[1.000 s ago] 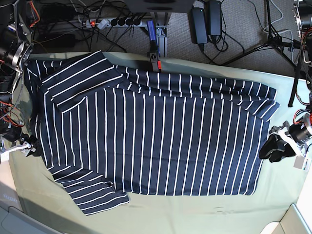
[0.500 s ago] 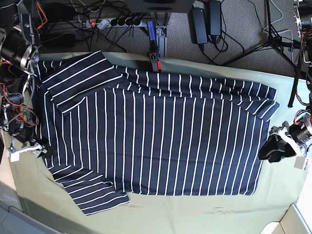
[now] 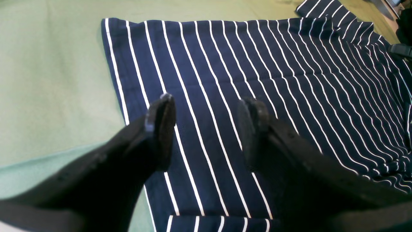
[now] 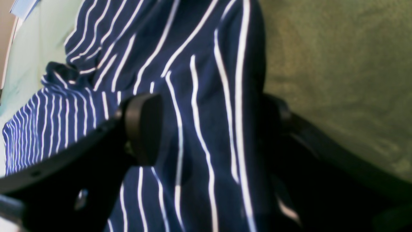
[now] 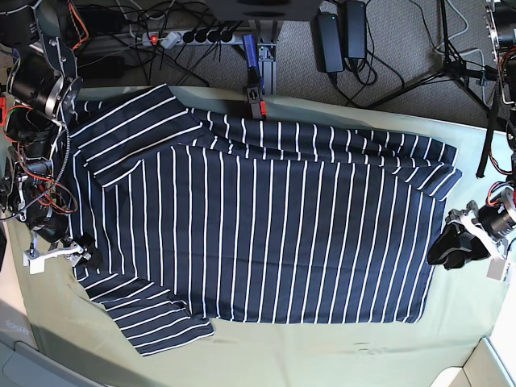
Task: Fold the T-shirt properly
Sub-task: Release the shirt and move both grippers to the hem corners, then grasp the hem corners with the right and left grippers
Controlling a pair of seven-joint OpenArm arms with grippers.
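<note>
Lying flat across the olive-green table cloth (image 5: pixel 322 355), one navy white-striped T-shirt (image 5: pixel 266 234) fills the middle of the base view, one sleeve at 10 o'clock, another at 7 o'clock. Two arms work its ends: the right gripper (image 5: pixel 81 254) at 9 o'clock on the shirt's edge, the left gripper (image 5: pixel 451 246) at 3 o'clock beside the hem. The wrist views show the jaws: the left gripper's (image 3: pixel 206 129) stand apart over striped fabric, the right gripper's (image 4: pixel 212 129) spread wide with a fold of shirt between them.
</note>
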